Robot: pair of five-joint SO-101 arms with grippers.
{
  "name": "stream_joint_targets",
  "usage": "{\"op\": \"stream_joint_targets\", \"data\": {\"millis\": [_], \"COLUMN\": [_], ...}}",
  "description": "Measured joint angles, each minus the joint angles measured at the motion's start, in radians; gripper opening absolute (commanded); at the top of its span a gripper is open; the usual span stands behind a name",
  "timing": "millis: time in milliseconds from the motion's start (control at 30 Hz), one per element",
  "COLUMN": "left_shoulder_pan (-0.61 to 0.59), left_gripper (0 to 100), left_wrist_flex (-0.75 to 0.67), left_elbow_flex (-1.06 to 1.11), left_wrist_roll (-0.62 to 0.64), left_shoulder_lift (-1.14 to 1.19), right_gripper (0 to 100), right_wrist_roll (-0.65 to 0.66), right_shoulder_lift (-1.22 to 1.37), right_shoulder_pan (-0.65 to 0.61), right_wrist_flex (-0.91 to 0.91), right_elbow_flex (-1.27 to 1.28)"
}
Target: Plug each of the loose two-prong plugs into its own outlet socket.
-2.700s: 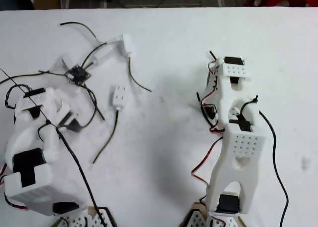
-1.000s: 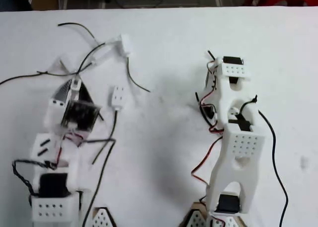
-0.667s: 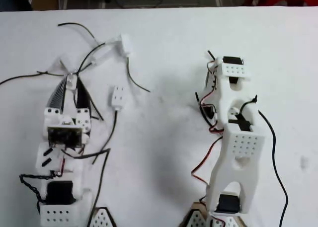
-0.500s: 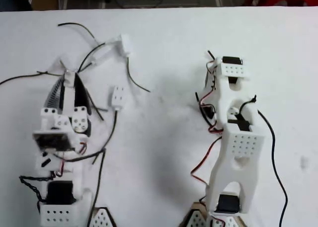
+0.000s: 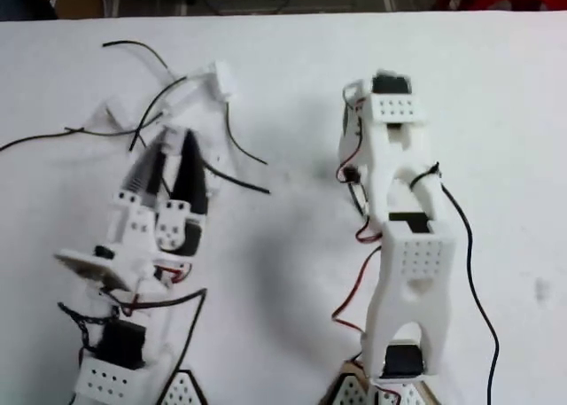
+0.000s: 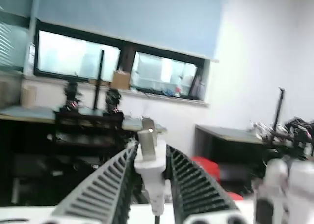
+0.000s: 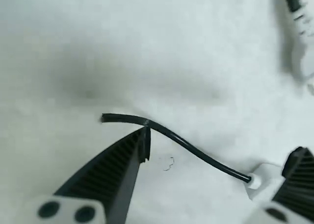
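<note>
The left gripper (image 6: 150,149) had its fingers (image 6: 110,182) clamped on the white two-prong plug (image 6: 148,161), held above the white counter (image 5: 292,272) over its left half, long axis in line with the fingers, prongs leading beyond the tips; the right gripper (image 7: 221,148), farther off, had its fingers spread, holding nothing.

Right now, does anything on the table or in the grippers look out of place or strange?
No. The left gripper holds a white two-prong plug with its prongs aimed out at the room, away from the table. Several black cables cross each other loosely at the table's far left.
</note>
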Motion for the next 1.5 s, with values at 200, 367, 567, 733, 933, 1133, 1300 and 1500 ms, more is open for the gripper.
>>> {"op": "stream_joint_targets", "data": {"millis": [200,367,567,733,933,1133,1300,1500], "left_shoulder_pan": [0.012,0.012,0.012,0.012,0.012,0.012,0.012,0.012], "left_gripper": [2,2,2,2,2,2,2,2], "left_wrist_flex": [0.0,-0.002,-0.002,-0.002,-0.002,-0.002,-0.002,-0.002], "left_elbow_flex": [0.041,0.055,0.064,0.064,0.064,0.064,0.064,0.064], "left_wrist_roll": [0.0,0.0,0.0,0.0,0.0,0.0,0.0,0.0], "left_shoulder_lift": [-0.002,-0.002,-0.002,-0.002,-0.002,-0.002,-0.002,-0.002], "right_gripper": [42.2,39.3,12.2,3.4,1.9,1.9,1.9,1.9], "right_wrist_roll": [0.153,0.381,0.583,0.654,0.678,0.678,0.678,0.678], "right_shoulder_lift": [-0.176,-0.39,-0.657,-0.824,-0.901,-0.796,-0.678,-0.618], "right_shoulder_pan": [-0.029,-0.144,-0.393,-0.601,-0.806,-0.839,-0.836,-0.809], "right_wrist_flex": [0.009,0.009,0.009,0.009,0.009,0.009,-0.025,-0.063], "right_elbow_flex": [-0.14,-0.17,-0.164,-0.164,-0.164,-0.164,-0.163,-0.163]}}
